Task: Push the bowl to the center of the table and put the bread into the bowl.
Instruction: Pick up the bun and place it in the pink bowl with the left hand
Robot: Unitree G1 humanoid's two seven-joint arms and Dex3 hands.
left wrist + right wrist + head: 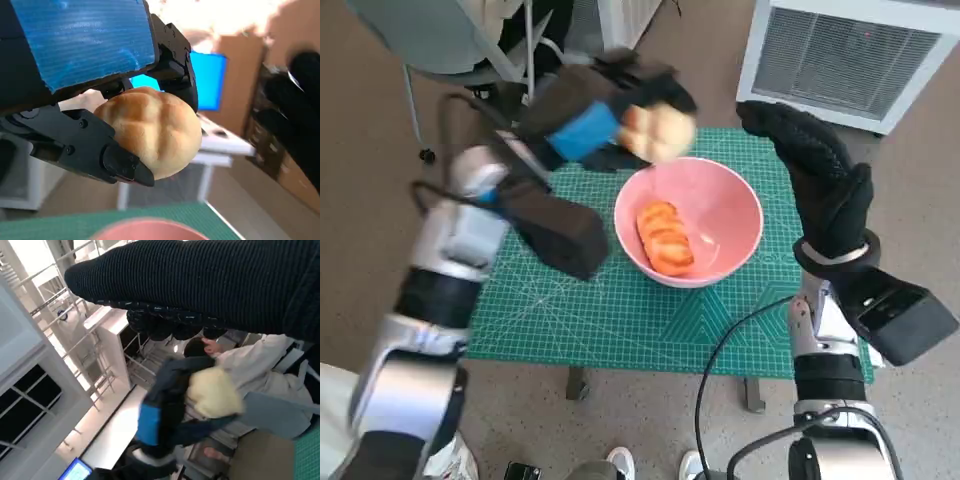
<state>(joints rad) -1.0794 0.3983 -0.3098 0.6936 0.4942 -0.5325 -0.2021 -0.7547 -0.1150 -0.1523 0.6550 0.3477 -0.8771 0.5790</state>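
A pink bowl (720, 205) stands on the green cutting mat (620, 310), near the middle of the table. An orange-brown piece of bread (665, 238) lies inside it. My left hand (605, 110) grips a round golden bread roll (658, 131) in the air, just above the bowl's far left rim. The left wrist view shows the roll (152, 131) held between the black fingers (85, 142), with the bowl's rim (145, 229) below. My right hand (815, 170), in its black glove, hovers beside the bowl's right side with its fingers together and nothing in it.
A white slatted appliance (850, 55) stands on the floor beyond the table's far right corner. A chair (460, 40) sits beyond the far left. A person in pale clothing (260, 370) appears in the right wrist view. A black cable (715, 380) loops by the table's near edge.
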